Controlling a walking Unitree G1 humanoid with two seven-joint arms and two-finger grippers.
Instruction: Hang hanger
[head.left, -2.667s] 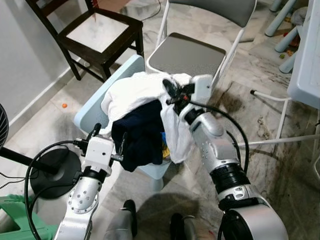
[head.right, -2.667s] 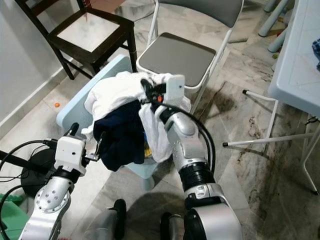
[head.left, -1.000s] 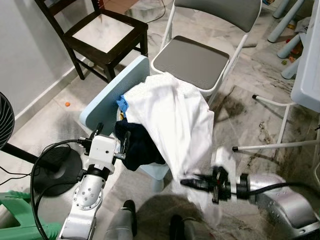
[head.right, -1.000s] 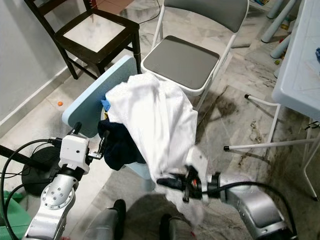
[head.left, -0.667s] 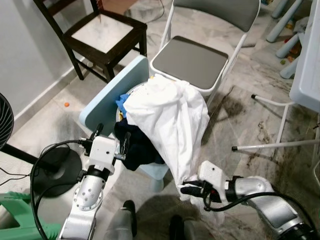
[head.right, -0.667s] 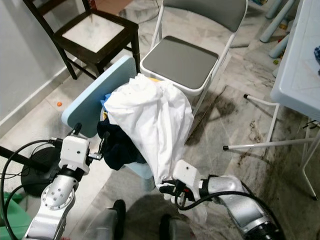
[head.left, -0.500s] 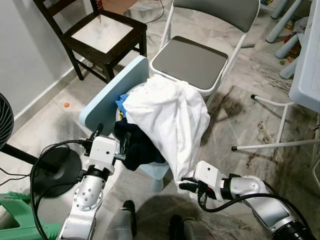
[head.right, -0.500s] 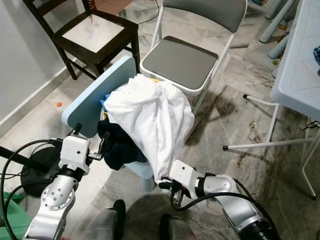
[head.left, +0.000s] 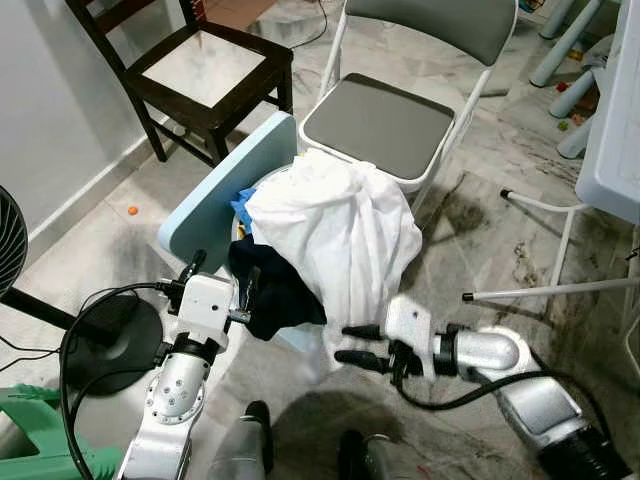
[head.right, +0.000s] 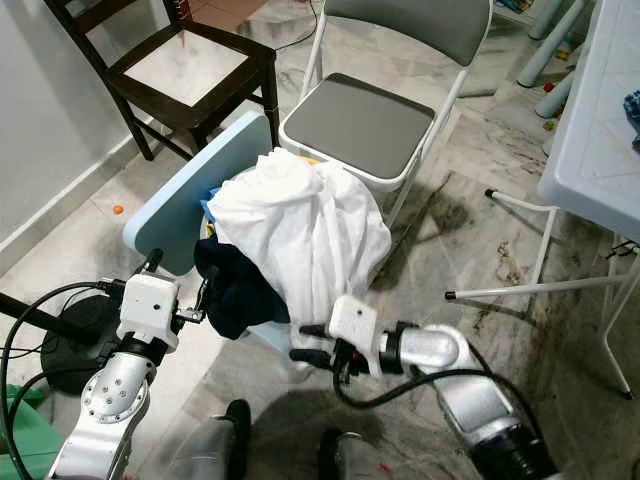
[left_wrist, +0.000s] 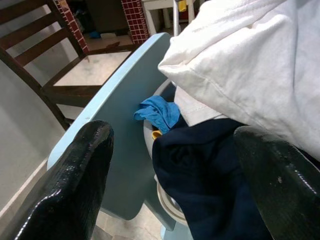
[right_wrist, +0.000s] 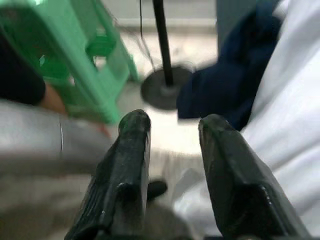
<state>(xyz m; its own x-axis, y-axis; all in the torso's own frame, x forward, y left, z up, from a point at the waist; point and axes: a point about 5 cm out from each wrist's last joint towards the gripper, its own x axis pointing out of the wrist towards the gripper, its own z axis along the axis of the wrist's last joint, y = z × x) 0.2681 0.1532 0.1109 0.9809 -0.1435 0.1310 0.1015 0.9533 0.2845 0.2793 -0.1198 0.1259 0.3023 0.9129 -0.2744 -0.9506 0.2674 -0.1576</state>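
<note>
Right end effector (head.left: 350, 344) fingers apart, empty, just below white garment (head.left: 340, 230) hem; no hanger visible; left end effector (head.left: 222, 285) spread beside dark clothes (head.left: 275, 290)

head stereo downward, wrist views close-up

right gripper (head.left: 352, 344): let go of the white shirt (head.left: 340, 235), fingers now spread with nothing between them, sitting low at about 6 o'clock of the pile
white shirt: hem dropped back, no longer stretched toward the floor, just draped over the basket (head.left: 222, 196) again
</note>
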